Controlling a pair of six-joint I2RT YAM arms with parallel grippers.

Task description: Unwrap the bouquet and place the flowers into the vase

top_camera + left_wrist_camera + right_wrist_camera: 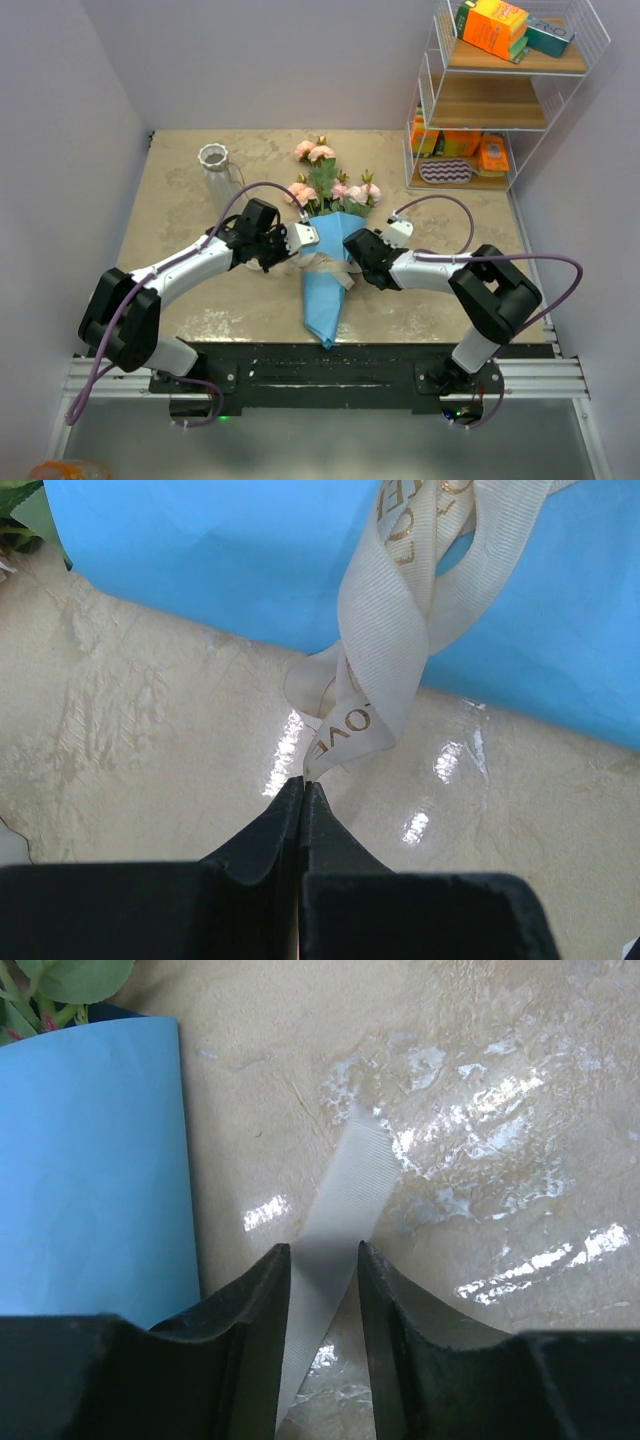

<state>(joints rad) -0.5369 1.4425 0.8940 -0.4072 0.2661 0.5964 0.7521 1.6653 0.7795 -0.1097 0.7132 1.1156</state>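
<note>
Left tool [303, 782] pinches ribbon [385, 670]; right tool [323, 1257] straddles it, seemingly loose.

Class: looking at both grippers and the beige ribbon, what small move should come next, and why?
Probably close the right gripper on the ribbon tail: its jaws stand open either side of it, while the left gripper is shut on the ribbon's other end, so both could then pull.

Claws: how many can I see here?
2. The left claw pinches the ribbon left of the bouquet; the right claw straddles a ribbon end on its right.
</note>
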